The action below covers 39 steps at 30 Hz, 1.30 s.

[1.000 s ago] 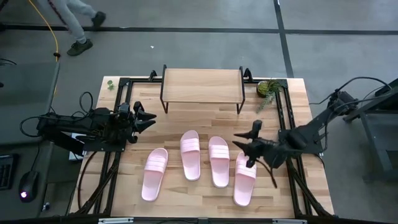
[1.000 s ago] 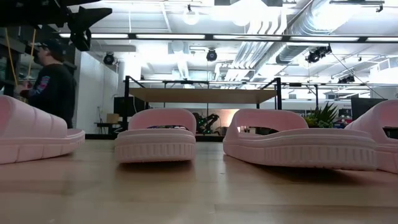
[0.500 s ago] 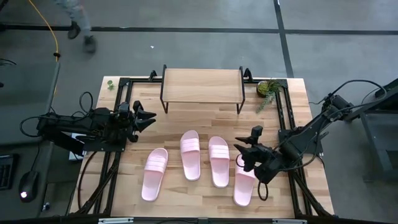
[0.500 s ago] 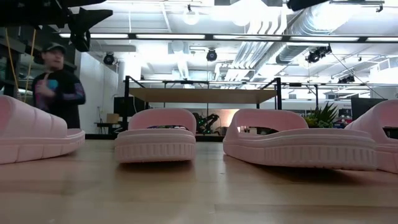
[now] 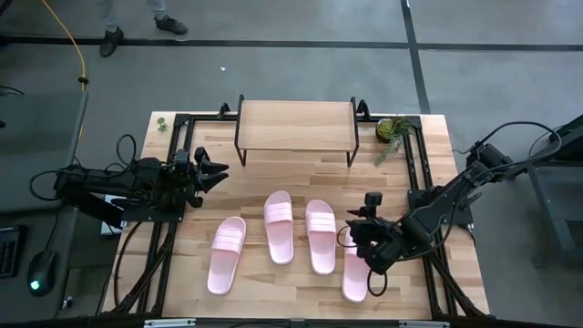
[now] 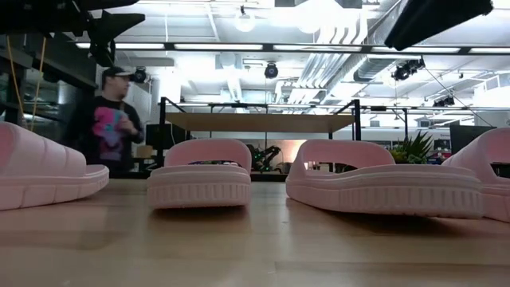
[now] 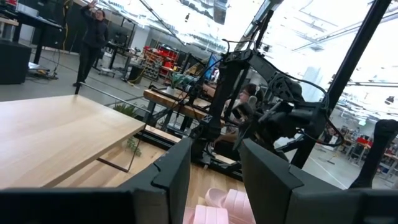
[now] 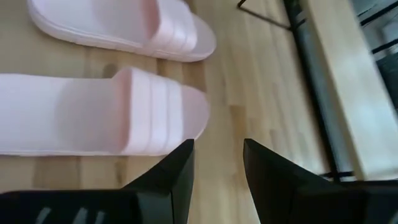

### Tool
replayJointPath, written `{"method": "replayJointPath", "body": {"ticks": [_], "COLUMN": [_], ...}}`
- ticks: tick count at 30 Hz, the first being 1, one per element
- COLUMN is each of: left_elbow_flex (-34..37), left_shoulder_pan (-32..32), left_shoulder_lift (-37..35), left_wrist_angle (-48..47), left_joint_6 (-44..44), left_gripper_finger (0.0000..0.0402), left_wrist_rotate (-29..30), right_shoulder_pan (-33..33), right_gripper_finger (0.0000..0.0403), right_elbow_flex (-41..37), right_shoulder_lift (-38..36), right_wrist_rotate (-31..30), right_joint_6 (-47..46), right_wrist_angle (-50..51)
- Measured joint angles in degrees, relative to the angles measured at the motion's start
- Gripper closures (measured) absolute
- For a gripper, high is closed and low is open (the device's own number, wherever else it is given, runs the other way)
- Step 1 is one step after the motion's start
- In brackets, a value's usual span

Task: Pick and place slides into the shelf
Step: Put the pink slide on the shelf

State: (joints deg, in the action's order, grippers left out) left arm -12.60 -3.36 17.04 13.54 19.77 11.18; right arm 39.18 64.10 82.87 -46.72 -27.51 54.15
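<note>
While the left gripper [image 5: 215, 173] stays parked mid-left, jaws parted and empty, we see four slides [image 5: 291, 243] lying lower centre, the shelf [image 5: 296, 125] bare above; at right the right gripper [image 5: 357, 239] has dropped over the rightmost slide [image 5: 357, 269], fingers apart, nothing held; pickup seems imminent.

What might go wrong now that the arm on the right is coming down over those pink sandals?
1. The right gripper hangs with jaws open over the rightmost slide, whose neighbour lies close beside it; the jaws may nudge that one.
2. The slide's foam strap is wide and soft, so a grip may slip.
3. The shelf stands at the table's far side; its thin legs could catch a carried slide.
</note>
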Motion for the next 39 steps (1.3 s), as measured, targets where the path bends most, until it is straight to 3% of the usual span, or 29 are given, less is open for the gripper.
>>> {"method": "replayJointPath", "body": {"ticks": [19,31,39], "left_elbow_flex": [0.00,0.00,0.00], "left_shoulder_pan": [0.00,0.00,0.00], "left_shoulder_lift": [0.00,0.00,0.02], "left_wrist_angle": [-0.02,-0.09,-0.30], "left_joint_6": [-0.46,-0.44,-0.44], "left_gripper_finger": [0.0273,0.0273,0.0273], "left_wrist_rotate": [0.02,0.02,0.02], "right_shoulder_pan": [4.98,7.15,7.80], "right_gripper_finger": [0.0275,0.0275,0.0275], "right_elbow_flex": [0.02,0.28,6.68], "right_shoulder_lift": [0.42,10.29,14.98], "right_wrist_rotate": [6.63,9.63,15.16], "right_joint_6": [-5.98,-7.37,-8.61], "right_wrist_angle": [-3.39,-8.56,-6.02]}}
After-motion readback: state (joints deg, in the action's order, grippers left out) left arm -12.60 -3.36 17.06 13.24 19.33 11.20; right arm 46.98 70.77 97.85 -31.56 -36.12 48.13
